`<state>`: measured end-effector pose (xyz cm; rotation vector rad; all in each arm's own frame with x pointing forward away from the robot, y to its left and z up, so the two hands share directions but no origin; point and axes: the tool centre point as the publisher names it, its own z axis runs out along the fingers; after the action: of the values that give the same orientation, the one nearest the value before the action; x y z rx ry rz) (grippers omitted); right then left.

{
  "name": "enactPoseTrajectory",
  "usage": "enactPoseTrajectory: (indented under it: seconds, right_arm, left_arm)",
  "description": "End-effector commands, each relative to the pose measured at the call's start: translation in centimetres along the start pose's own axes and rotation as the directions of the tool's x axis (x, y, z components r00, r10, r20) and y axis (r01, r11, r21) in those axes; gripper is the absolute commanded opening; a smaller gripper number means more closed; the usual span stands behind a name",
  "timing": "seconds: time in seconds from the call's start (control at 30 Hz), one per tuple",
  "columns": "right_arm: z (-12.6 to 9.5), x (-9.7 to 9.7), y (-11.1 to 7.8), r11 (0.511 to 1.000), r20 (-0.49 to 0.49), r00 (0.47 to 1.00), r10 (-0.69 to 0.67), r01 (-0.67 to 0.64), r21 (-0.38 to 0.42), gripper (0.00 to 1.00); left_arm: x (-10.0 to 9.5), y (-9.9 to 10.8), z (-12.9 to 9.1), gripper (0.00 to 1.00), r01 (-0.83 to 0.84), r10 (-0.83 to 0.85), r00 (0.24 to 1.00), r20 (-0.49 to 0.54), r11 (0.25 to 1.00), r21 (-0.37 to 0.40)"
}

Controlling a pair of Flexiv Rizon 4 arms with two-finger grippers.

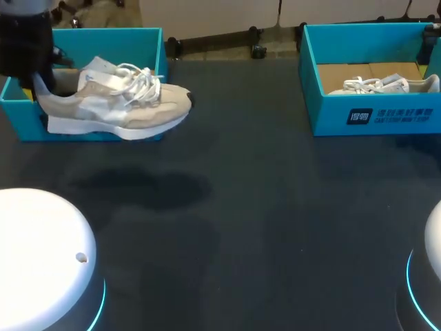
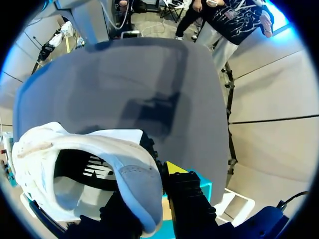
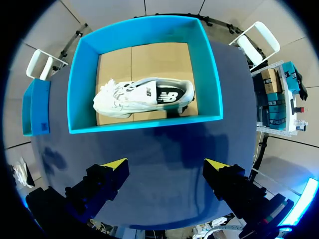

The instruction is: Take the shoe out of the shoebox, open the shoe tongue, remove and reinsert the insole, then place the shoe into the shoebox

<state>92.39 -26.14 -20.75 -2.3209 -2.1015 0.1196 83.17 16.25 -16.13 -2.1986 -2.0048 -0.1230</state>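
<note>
Nearest, at the two near corners of the dark table [image 1: 275,221]: white domed arm bases, one left [image 1: 41,255], one right [image 1: 434,248], each with a blue glow low on its side. Just beyond the left base, a soft shadow [image 1: 145,186] on the tabletop.

Farther, on the right side: right gripper [image 3: 164,167] hanging above bare tabletop, yellow-tipped fingers spread wide with nothing between them. Ahead of it, at the far right, the teal right shoebox [image 3: 144,124], lid off. Inside, a second white sneaker [image 3: 139,97] upright on the cardboard floor [image 3: 149,59], along the near wall.

At the far left: left gripper [image 2: 149,196] clamped on the heel of the beige-and-white sneaker [image 1: 117,103], one finger inside the collar and the other, showing a yellow tip [image 2: 174,167], outside behind the heel. Holds the sneaker raised off the table, sole about level, toe to the right, white laces [image 1: 138,79] loose on top. Covers most of the near wall of the teal left shoebox [image 1: 124,41] in the head view, toe reaching past the box's right wall. Cannot tell whether over the box or just nearer than it.
</note>
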Motion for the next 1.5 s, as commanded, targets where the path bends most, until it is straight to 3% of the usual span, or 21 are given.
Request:
enactPoseTrajectory:
  seconds: [0.03,0.33,0.83,1.2,1.5]
  right_arm:
    - [0.0,0.0,0.0,1.000,0.002,1.000,0.001,-0.001,-0.001,1.00]
    - [0.0,0.0,0.0,1.000,0.002,1.000,0.001,-0.001,-0.001,1.00]
    - [0.0,0.0,0.0,1.000,0.002,1.000,0.001,-0.001,-0.001,1.00]
    - [0.0,0.0,0.0,1.000,0.002,1.000,0.001,-0.001,-0.001,1.00]
    - [0.0,0.0,0.0,1.000,0.002,1.000,0.001,-0.001,-0.001,1.00]
  left_arm:
    - [-1.9,-2.3,0.3,0.00,0.012,-0.013,0.999,-0.029,0.999,-0.038]
    - [-6.8,-6.3,0.9,0.00,-0.034,0.034,0.999,-0.008,0.999,-0.022]
    - [-14.6,-9.0,5.2,0.00,-0.100,0.100,0.995,0.005,0.995,0.012]
    - [-14.6,-9.0,5.2,0.00,-0.100,0.100,0.995,0.005,0.995,0.012]
    - [-18.1,-9.7,8.6,0.00,-0.062,0.062,0.998,-0.016,0.998,-0.005]
